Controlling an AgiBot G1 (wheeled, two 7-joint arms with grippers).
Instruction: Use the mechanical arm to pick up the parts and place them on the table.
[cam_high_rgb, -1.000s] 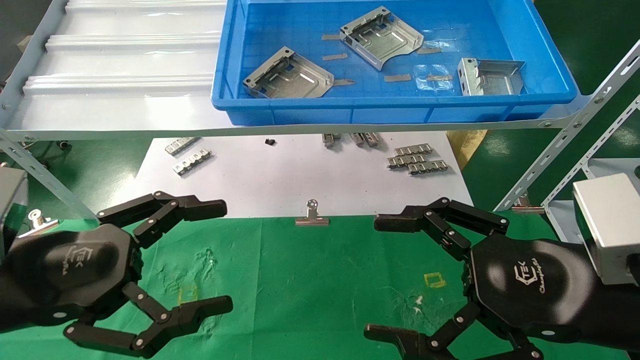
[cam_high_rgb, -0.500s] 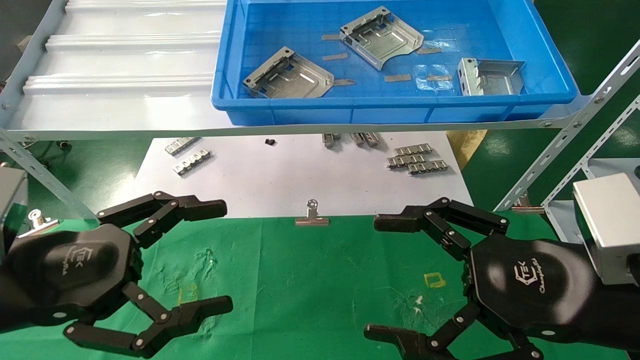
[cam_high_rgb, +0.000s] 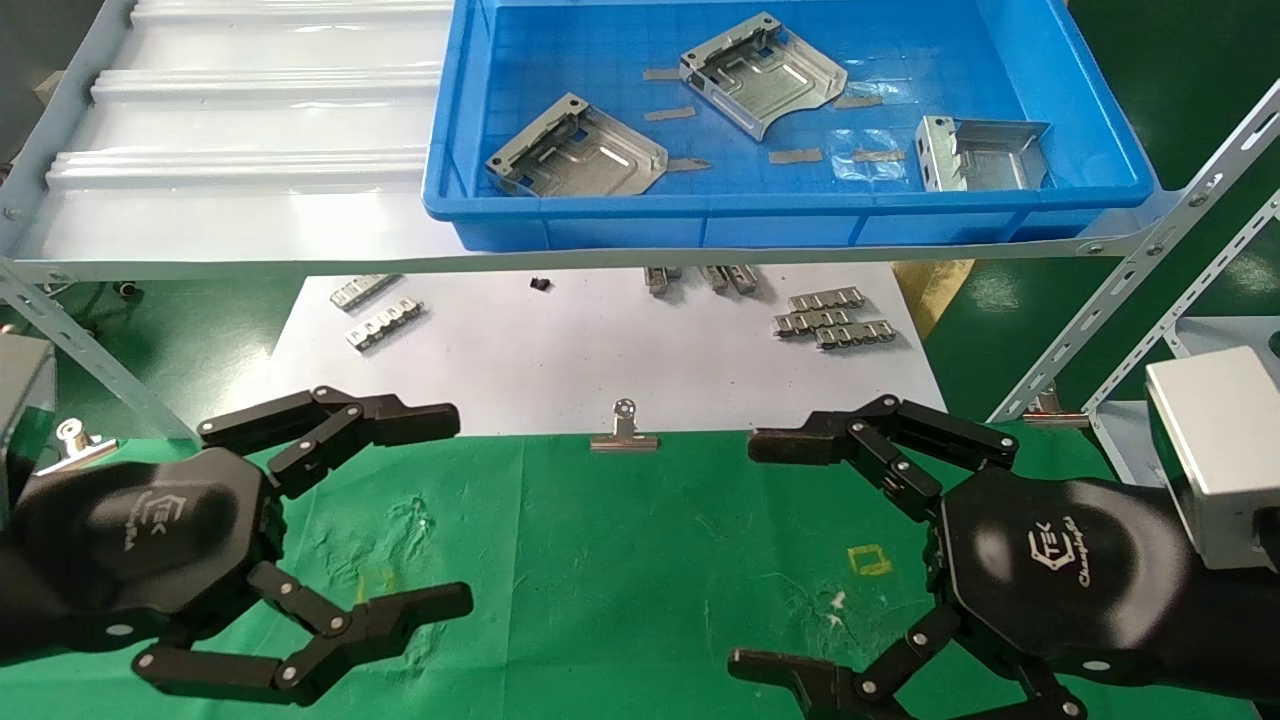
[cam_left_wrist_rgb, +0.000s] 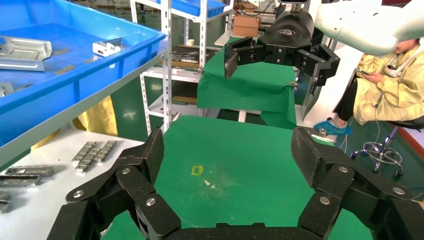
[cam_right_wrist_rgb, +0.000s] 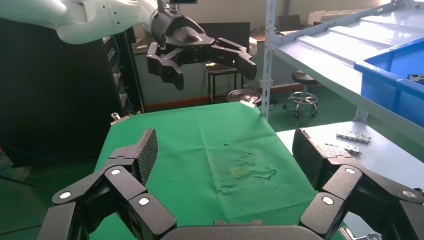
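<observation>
Table: green cloth table (cam_high_rgb: 620, 560), bare between both claws.
Left gripper (cam_high_rgb: 440, 515): wide open, holding nothing, above the cloth.
Right gripper (cam_high_rgb: 765, 555): wide open, holding nothing.
Parts (cam_high_rgb: 575, 155): three brackets in the blue bin (cam_high_rgb: 760, 225) on the shelf.

parts (cam_high_rgb: 577, 158) in bin (cam_high_rgb: 1100, 120), above table (cam_high_rgb: 640, 560)

Lower left, left gripper (cam_high_rgb: 456, 514) spread wide above green table (cam_high_rgb: 620, 560); lower right, right gripper (cam_high_rgb: 752, 555) likewise agape. Upper centre, three sheet-metal brackets (cam_high_rgb: 576, 152) (cam_high_rgb: 762, 74) (cam_high_rgb: 982, 152) lying apart in blue bin (cam_high_rgb: 800, 228) on white ribbed shelf (cam_high_rgb: 240, 150).
</observation>
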